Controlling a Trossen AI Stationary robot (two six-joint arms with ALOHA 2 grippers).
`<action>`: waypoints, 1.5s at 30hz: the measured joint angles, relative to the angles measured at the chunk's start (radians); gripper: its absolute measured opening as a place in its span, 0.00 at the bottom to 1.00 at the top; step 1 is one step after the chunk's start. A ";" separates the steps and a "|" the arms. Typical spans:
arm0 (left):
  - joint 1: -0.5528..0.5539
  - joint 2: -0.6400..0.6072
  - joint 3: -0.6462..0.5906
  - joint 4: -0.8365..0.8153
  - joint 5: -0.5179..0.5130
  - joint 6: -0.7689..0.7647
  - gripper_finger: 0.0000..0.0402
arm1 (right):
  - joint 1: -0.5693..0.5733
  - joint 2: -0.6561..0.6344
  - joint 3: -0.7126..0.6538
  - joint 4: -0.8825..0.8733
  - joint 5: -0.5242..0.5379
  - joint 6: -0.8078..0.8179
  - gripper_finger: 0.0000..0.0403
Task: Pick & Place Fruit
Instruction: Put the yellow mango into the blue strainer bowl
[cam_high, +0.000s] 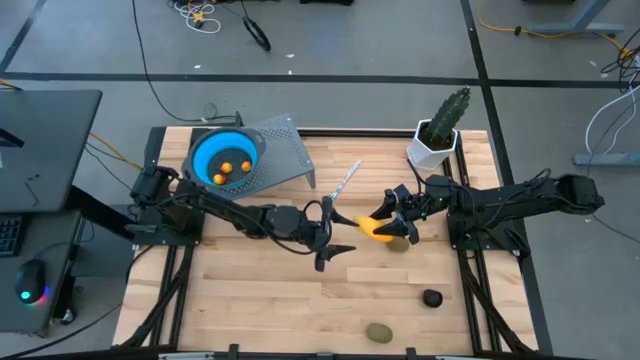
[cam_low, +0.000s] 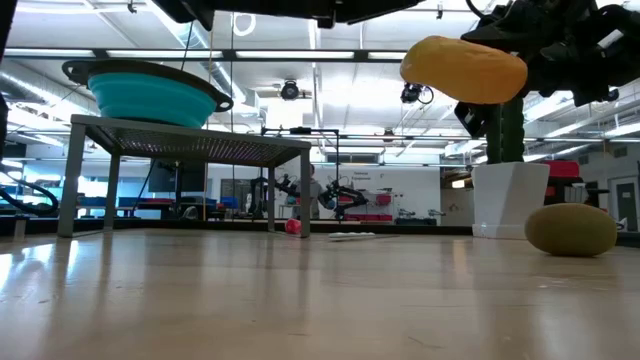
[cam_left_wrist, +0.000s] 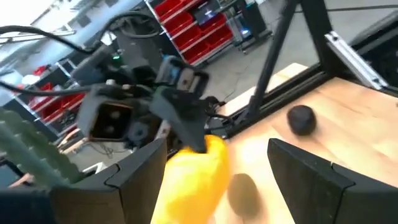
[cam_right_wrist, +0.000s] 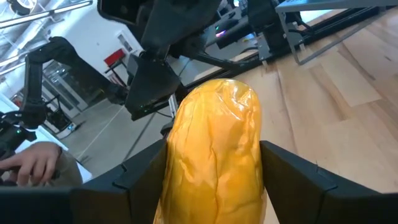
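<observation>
- Right gripper (cam_high: 398, 226) is clamped on the glossy, wrinkled yellow-orange oval (cam_high: 374, 229), lifted off the wooden table (cam_high: 260, 300), left of the cactus pot (cam_high: 433, 150).
- Left gripper (cam_high: 334, 232), fingers apart, faces that oval.
- Two matte olive-green ovals (cam_high: 379, 332); one dark round (cam_high: 431, 297).
- Blue bowl (cam_high: 205, 153) holds three orange pieces (cam_high: 226, 170).

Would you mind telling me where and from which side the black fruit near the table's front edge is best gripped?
The black fruit is small and round and sits alone on bare wood, so any width works. Probably best: come straight down from above and close the pincer across its middle. The right pincer is nearer, but it holds the yellow fruit.
</observation>
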 joint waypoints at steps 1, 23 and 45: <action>0.003 0.000 0.000 0.006 -0.012 0.001 0.72 | 0.001 0.000 0.000 0.000 0.000 -0.002 0.62; 0.011 -0.002 -0.001 0.237 -0.048 -0.239 0.84 | 0.001 0.000 0.000 0.294 0.000 -0.122 0.62; 0.070 -0.002 -0.001 0.266 -0.124 -0.518 0.99 | 0.002 0.000 0.000 0.361 0.188 -0.404 0.62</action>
